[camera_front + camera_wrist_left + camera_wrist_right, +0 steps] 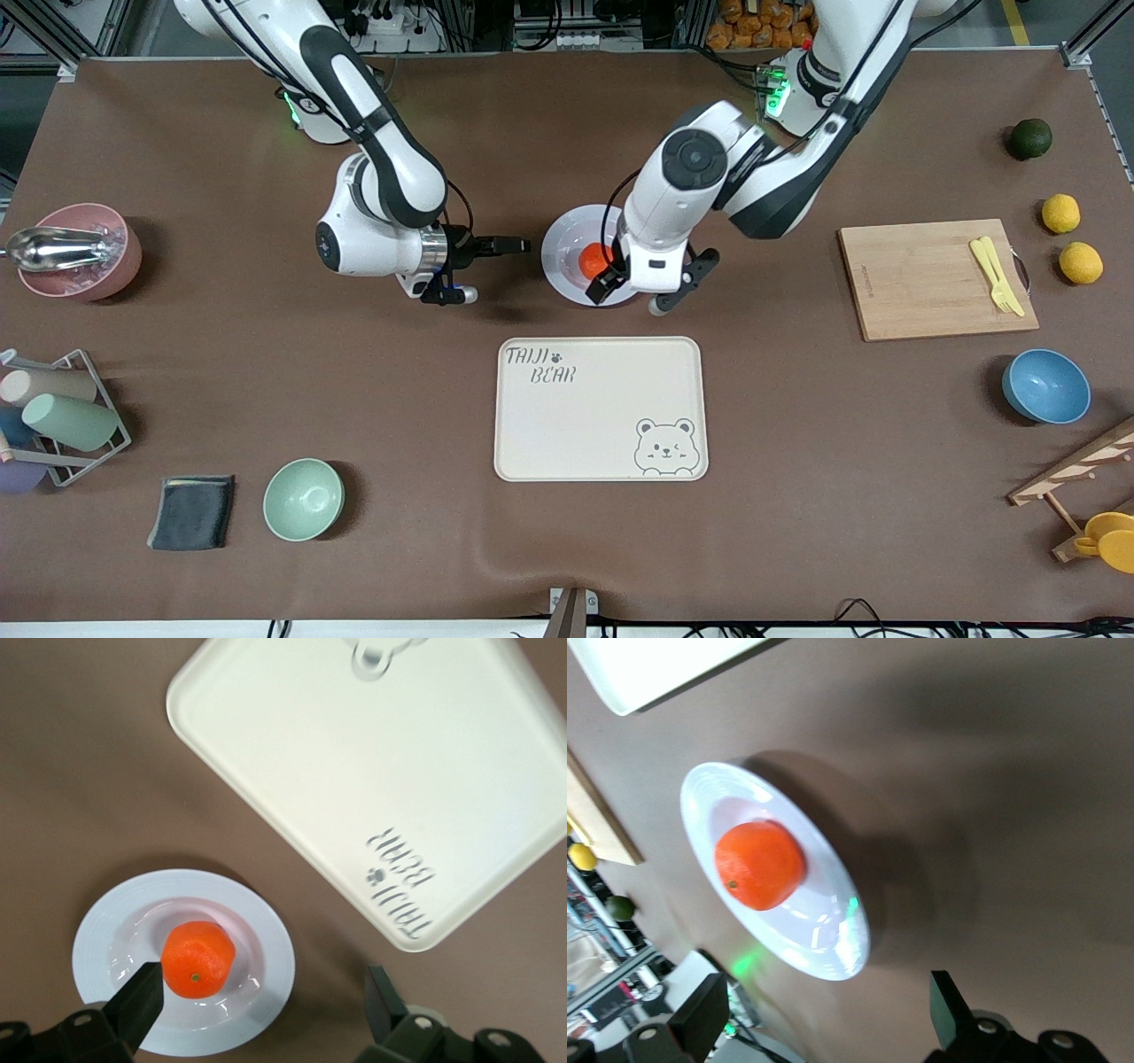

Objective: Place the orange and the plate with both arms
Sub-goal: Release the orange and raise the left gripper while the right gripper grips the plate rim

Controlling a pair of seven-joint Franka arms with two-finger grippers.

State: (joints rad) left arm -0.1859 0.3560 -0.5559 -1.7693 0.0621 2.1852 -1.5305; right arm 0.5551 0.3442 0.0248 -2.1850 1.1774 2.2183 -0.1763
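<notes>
While the orange [592, 259] already sits in the plate [563, 244] on the worktop [797, 496] just above the tray [601, 408], the left gripper [640, 291] hangs wide over it, and the right gripper [518, 245] waits wide beside the plate, which looks not yet moved.

Cream bear tray [601, 409] mid-table; cutting board [935, 279] bears yellow cutlery [996, 275].

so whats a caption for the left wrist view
Open left pincer above the orange resting in the white plate, bear tray beside it.
</notes>
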